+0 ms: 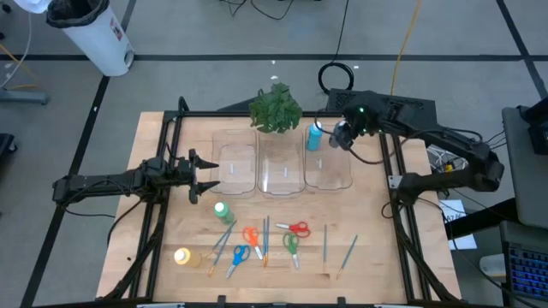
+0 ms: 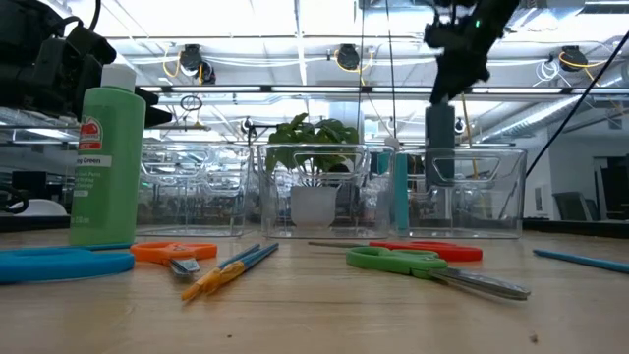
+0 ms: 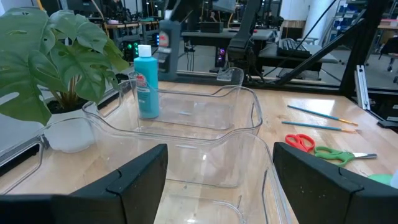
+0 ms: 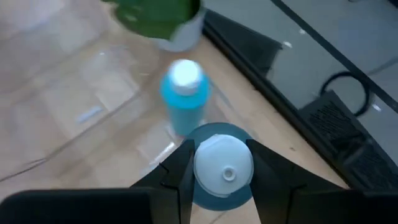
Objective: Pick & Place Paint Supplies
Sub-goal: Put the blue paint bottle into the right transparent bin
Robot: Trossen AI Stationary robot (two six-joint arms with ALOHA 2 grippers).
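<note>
Right now the right claw (image 4: 222, 171) is pinching a blue bottle (image 4: 222, 167) with a white cap. It holds the bottle up in the air over the right bin (image 1: 329, 168), close to the plant (image 1: 276, 109). A second light blue bottle (image 1: 314, 137) stands upright inside that same bin, at the end nearest the plant.

The left claw (image 1: 208, 174) is spread wide and holds nothing. It waits just beside the left bin (image 1: 235, 168), on the side away from the plant. The middle bin (image 1: 282, 168) sits between the other two bins, right in front of the plant.

All the other paint things lie on the bench (image 1: 368, 231), on the far side of the bins from the plant. A green bottle (image 1: 223, 210) is closest to the left bin. A yellow bottle (image 1: 183, 256) is farther off, near the bench edge. The orange scissors (image 1: 251, 235) and the blue scissors (image 1: 239, 256) lie close together. The red scissors (image 1: 296, 228) and the green scissors (image 1: 292, 246) lie just beside them, more under the middle bin. Thin brushes lie among the scissors. Two more brushes (image 1: 349, 251) lie apart from the rest, out from the right bin.
</note>
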